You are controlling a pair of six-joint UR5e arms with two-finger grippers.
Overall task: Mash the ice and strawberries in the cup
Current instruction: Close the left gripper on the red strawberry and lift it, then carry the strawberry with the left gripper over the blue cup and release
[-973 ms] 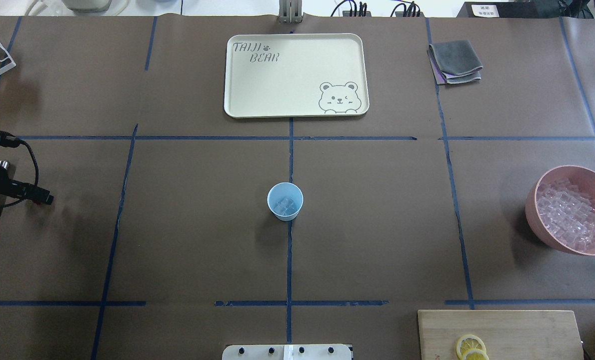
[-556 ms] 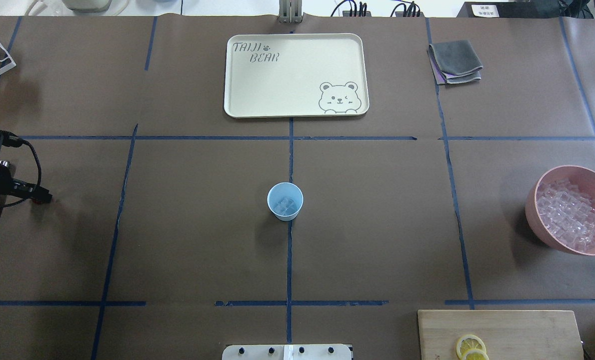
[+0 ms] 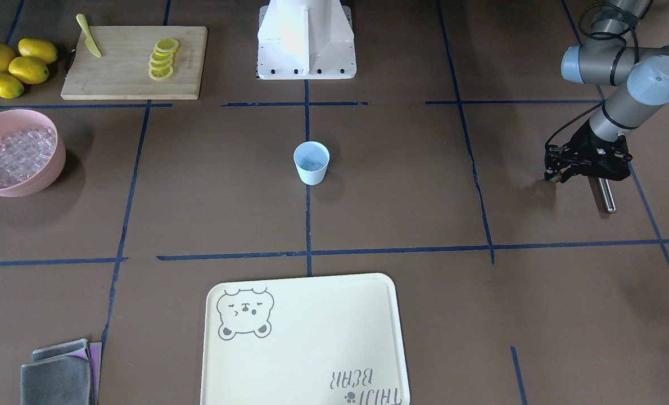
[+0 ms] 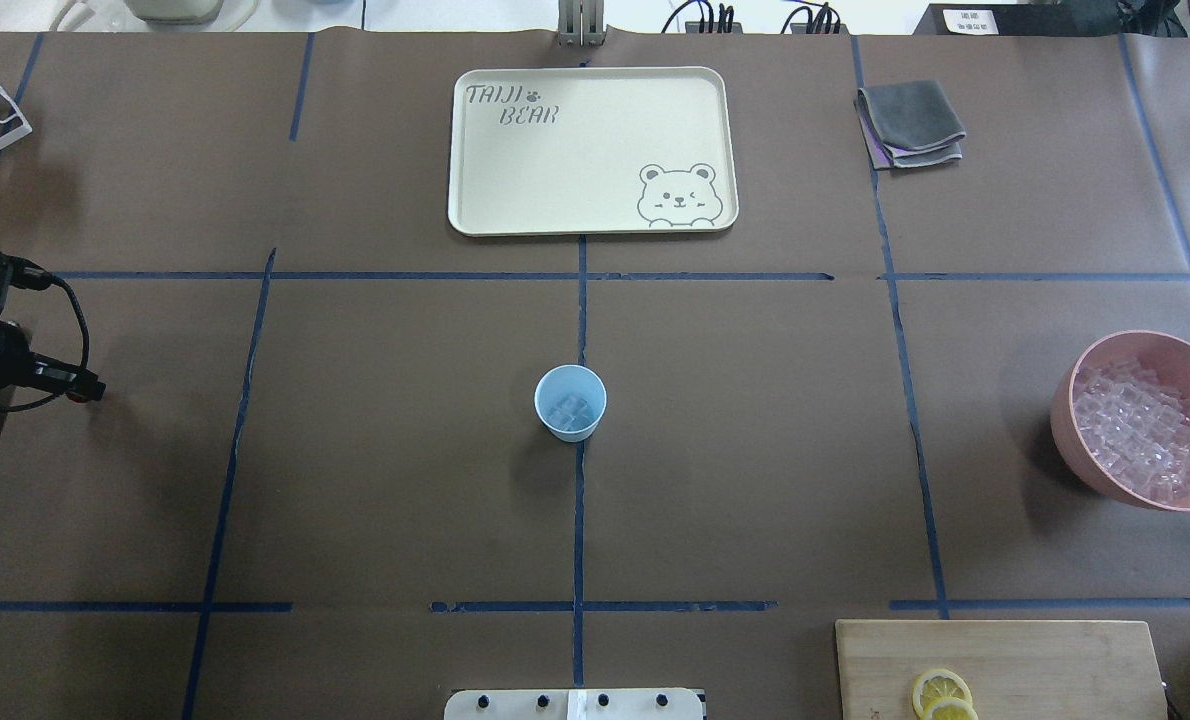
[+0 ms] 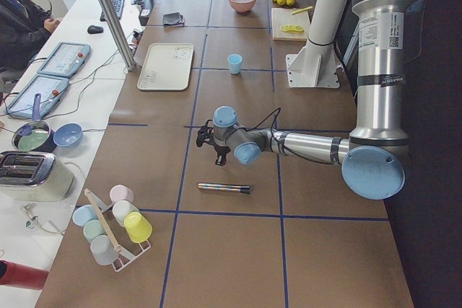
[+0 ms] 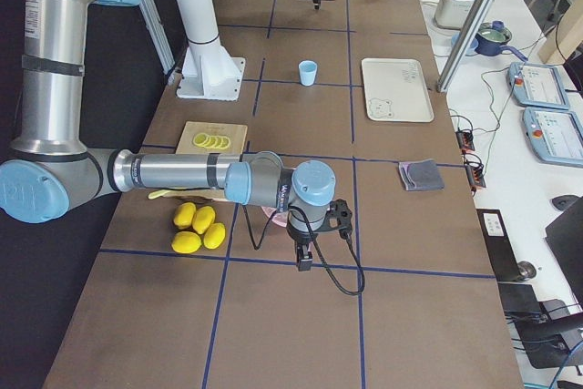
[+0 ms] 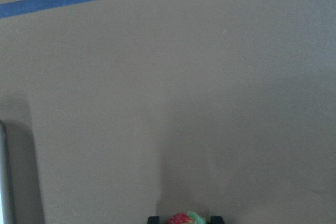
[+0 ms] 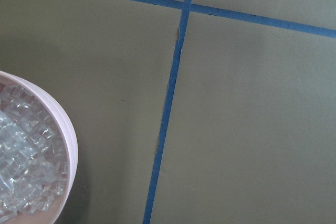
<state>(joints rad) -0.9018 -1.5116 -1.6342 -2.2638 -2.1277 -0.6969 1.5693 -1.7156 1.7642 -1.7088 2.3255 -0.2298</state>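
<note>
Your brown, blue-taped table (image 4: 755,450) carries a "TAIJI BEAR" tray (image 4: 515,180); left gripper (image 3: 551,178) pinches the strawberry (image 7: 181,219); right gripper (image 6: 304,264) fingers: cannot tell.

Robotics laboratory: table (image 4: 405,500) papered brown, gridded with blue tape (image 4: 435,276); teach pendants (image 5: 63,59) on white side bench (image 5: 108,113).

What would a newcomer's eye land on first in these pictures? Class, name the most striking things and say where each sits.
The pale-blue cup stands alone at the centre of the table with ice in it. At the robot's left, the left gripper holds a small red strawberry above the table. A pink bowl heaped with more ice sits at the table's right edge.
</note>
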